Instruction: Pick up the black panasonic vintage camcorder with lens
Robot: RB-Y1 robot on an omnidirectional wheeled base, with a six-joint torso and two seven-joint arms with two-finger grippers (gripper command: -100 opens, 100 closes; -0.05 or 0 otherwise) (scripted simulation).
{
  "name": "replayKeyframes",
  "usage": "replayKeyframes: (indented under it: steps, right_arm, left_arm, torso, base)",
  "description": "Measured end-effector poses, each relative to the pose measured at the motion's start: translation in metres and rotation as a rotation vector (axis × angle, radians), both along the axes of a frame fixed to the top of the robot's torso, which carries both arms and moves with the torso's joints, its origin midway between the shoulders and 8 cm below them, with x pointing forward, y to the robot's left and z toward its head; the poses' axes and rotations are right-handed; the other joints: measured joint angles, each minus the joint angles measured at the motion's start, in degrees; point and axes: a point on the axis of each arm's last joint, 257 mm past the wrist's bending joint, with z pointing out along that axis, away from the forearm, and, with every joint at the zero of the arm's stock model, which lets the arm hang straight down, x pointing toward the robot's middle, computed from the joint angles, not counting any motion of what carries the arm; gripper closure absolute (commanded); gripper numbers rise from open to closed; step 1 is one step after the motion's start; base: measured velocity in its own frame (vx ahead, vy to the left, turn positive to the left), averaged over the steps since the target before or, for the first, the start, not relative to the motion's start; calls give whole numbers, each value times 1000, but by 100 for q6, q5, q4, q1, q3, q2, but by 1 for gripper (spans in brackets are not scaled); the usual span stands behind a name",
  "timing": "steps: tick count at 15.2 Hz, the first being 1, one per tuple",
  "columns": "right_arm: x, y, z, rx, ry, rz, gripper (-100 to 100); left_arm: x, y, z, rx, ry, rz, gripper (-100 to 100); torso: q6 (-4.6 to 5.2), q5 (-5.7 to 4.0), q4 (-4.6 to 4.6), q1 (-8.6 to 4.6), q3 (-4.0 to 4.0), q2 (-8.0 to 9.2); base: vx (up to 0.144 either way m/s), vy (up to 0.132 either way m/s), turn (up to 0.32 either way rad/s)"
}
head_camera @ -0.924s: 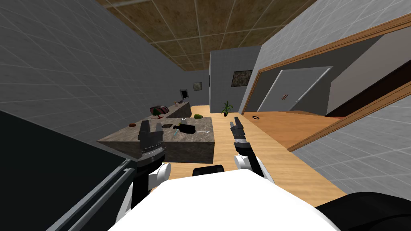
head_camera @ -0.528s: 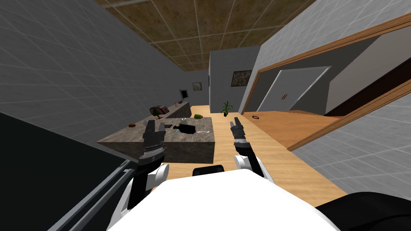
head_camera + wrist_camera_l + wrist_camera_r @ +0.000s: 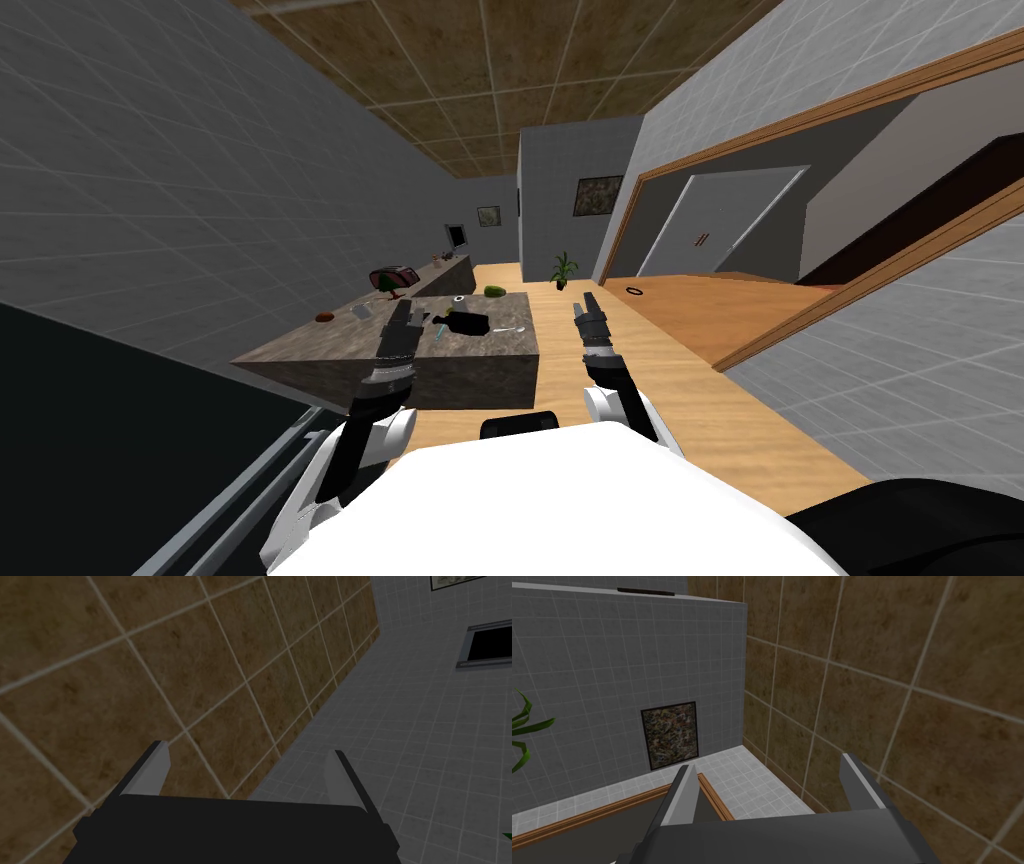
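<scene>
head view: a block-shaped counter (image 3: 470,362) with a mottled brown-grey top stands on the wooden floor, in front of me and a little to my left. the black camcorder (image 3: 467,322) lies on this top, in its right half, away from the near edge. a thin teal thing (image 3: 438,330) lies just beside the camcorder, and a small green thing (image 3: 493,291) sits at the far edge of the counter. the left gripper (image 3: 402,314) is over the counter top and points away from me. in the picture it is near the camcorder on its left side, with a gap between them; how high it is above the top i cannot tell. the right gripper (image 3: 585,304) is over the floor, to the right of the counter and apart from it.

left wrist view: the 2 fingers (image 3: 152,768) of the left gripper stand wide apart, with nothing between them.

right wrist view: the 2 fingers (image 3: 684,796) of the right gripper are also spread apart and hold nothing.
</scene>
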Motion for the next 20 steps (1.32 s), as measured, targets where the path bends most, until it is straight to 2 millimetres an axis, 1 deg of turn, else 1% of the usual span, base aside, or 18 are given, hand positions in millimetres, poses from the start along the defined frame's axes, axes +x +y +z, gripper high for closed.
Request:
replayKeyframes:
  steps: [4, 6, 13, 15, 18, 20]
  right_arm:
    - [0, 0, 0, 0, 0, 0, 0]
    - [0, 0, 0, 0, 0, 0, 0]
    - [0, 0, 0, 0, 0, 0, 0]
    - [0, 0, 0, 0, 0, 0, 0]
    - [0, 0, 0, 0, 0, 0, 0]
    - [0, 0, 0, 0, 0, 0, 0]
  left_arm:
    - [17, 0, -21, 11, 79, -8, -100]
    - [26, -1, -35, 10, 123, -9, -100]
    - [53, 9, -71, -12, 258, 3, -100]
    - [60, 12, -89, -25, 308, 11, -100]
    - [70, 14, -105, -44, 362, 18, -100]
    - [78, 15, -120, -62, 407, 25, -100]
  torso:
    - [-1, 0, 0, -2, 0, 0]
    - [0, 0, -1, -1, -1, -2]
    - [0, 0, -1, -2, -2, -4]
    - [-1, 1, 0, 0, -1, -2]
    - [0, -1, 0, -6, -1, -2]
    - [-1, 0, -1, -2, -2, -4]
  base:
    - [18, 83, -46]
    - [26, 90, -51]
    - [20, 82, -56]
    - [21, 89, -56]
    - [18, 83, -57]
    - [25, 90, -60]
